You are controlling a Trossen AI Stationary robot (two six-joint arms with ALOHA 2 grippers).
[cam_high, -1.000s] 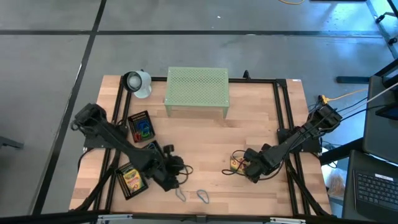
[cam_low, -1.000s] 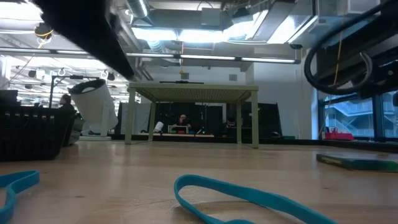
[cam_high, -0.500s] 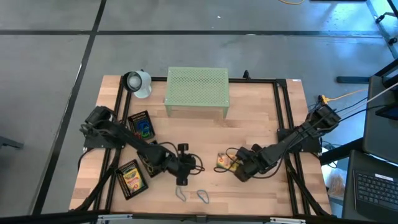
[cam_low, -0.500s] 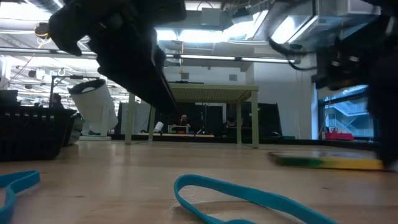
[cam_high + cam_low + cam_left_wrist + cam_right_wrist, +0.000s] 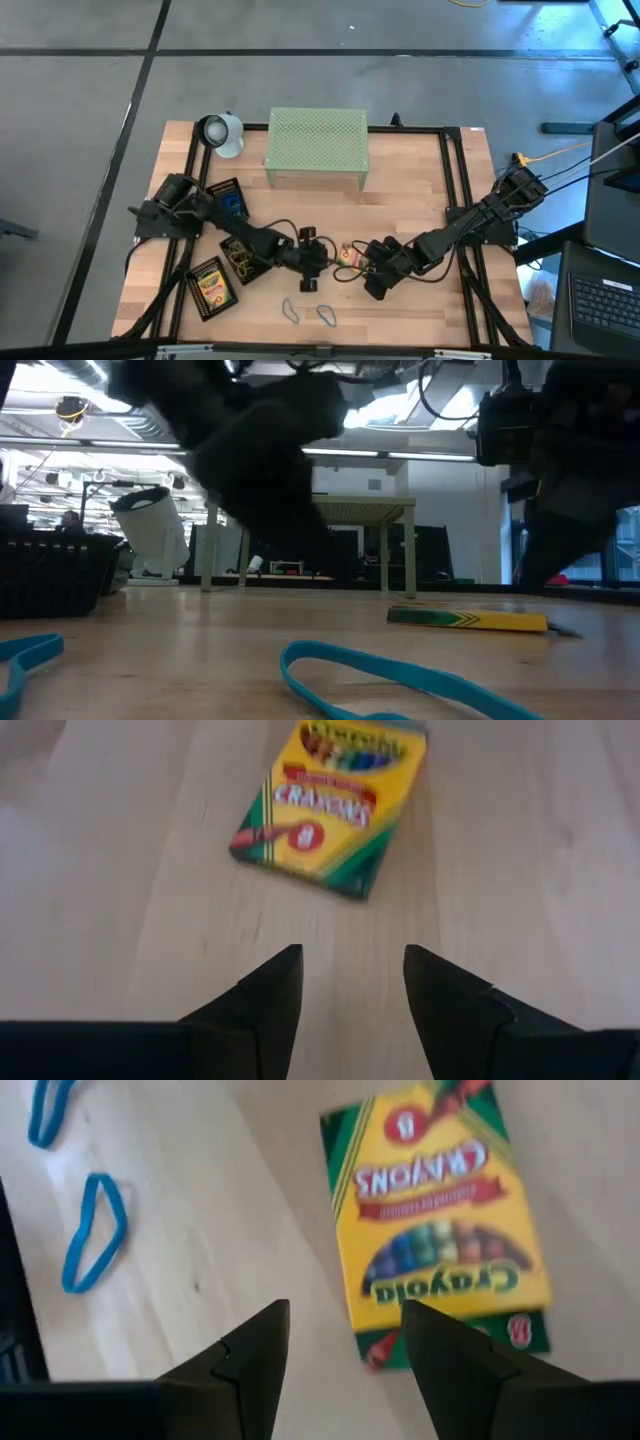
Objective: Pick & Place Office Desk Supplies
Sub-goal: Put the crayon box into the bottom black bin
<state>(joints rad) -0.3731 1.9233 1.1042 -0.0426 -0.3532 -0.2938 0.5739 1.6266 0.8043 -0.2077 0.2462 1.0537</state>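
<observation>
Bright, even indoor light with blur wherever the arms cross close to a lens

Long ceiling strip lights [image 5: 400,455] glare white in the low view, where the two dark arms are smeared silhouettes and the thin blue rubber-band loop [image 5: 400,678] at the front is soft; the pale wooden table top [image 5: 400,215] from above is evenly lit with faint shadows; the flat yellow-green cardboard crayon box [image 5: 333,805] is slightly blurred in both wrist views

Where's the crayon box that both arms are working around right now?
In the high view, the crayon box lies flat on the table's near-centre, between the left hand and the right hand, beyond the two blue rubber bands.
</observation>
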